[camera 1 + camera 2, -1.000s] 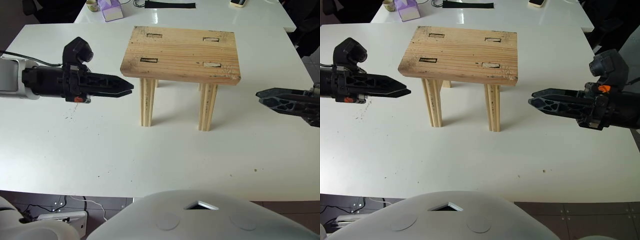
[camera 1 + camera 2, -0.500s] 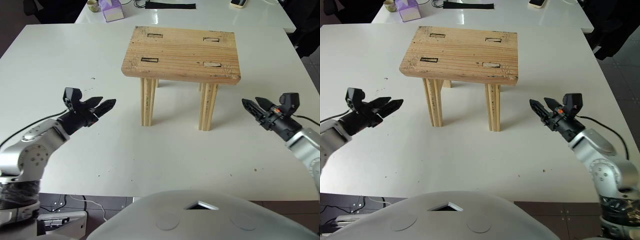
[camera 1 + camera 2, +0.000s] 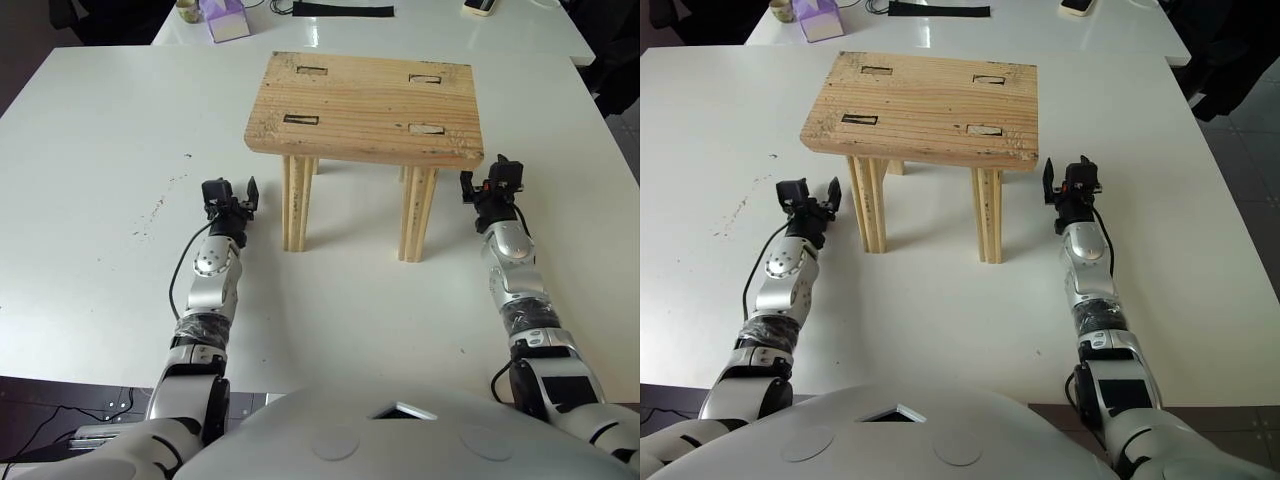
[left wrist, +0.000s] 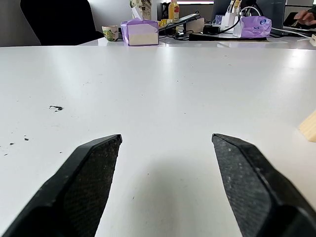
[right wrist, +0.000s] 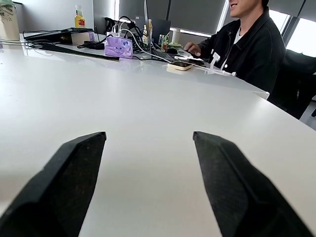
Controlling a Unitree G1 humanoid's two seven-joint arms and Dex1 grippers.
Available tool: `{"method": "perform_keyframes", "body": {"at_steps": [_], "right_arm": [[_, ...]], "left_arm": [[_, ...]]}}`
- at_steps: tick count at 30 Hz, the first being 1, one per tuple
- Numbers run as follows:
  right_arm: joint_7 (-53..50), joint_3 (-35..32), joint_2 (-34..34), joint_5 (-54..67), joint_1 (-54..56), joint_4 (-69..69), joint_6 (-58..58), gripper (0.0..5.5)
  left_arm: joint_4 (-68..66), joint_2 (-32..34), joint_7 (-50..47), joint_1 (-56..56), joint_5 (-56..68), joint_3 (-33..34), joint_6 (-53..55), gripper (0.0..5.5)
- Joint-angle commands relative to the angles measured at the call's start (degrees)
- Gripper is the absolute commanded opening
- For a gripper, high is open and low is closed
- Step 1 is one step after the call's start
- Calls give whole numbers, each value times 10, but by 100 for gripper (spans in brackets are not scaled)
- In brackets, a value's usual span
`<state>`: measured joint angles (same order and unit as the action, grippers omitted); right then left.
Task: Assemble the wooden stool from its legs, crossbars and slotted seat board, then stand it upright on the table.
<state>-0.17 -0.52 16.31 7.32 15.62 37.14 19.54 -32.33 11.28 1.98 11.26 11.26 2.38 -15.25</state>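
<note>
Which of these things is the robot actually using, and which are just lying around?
Job in hand:
pale wooden stool with slotted seat board, standing upright on the white table
left gripper and right gripper, both open

Lying about:
purple tissue box
small mug
flat black strip

An office or meeting room is shown: white tables (image 3: 100, 150) are set end to end, and a black chair (image 4: 54, 22) is drawn up at the far side. Ordinary desk clutter is seen on the far tables: a tissue box (image 4: 141, 32), a cup (image 4: 111, 32), a phone (image 5: 181, 64), a bottle (image 5: 79, 17) and trailing cables (image 5: 74, 47). A bright window (image 5: 302, 37) is seen behind.
</note>
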Motion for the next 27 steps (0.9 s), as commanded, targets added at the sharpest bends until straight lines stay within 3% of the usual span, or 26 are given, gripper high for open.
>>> {"method": "perform_keyframes", "body": {"at_steps": [1, 9, 18, 27], "right_arm": [[-8, -29, -7, -6, 29, 39, 14, 327], [-16, -49, -38, -15, 36, 22, 5, 327], [-13, -69, -17, -28, 25, 15, -3, 327], [-35, -72, -44, -41, 8, 17, 6, 327]], "left_arm": [[-54, -18, -4, 13, -21, 8, -14, 341], [-92, -36, -2, 39, -41, 20, -38, 341], [-70, -58, -3, 23, -40, 36, -32, 341], [-70, -34, 30, 49, -34, 53, -15, 341]]}}
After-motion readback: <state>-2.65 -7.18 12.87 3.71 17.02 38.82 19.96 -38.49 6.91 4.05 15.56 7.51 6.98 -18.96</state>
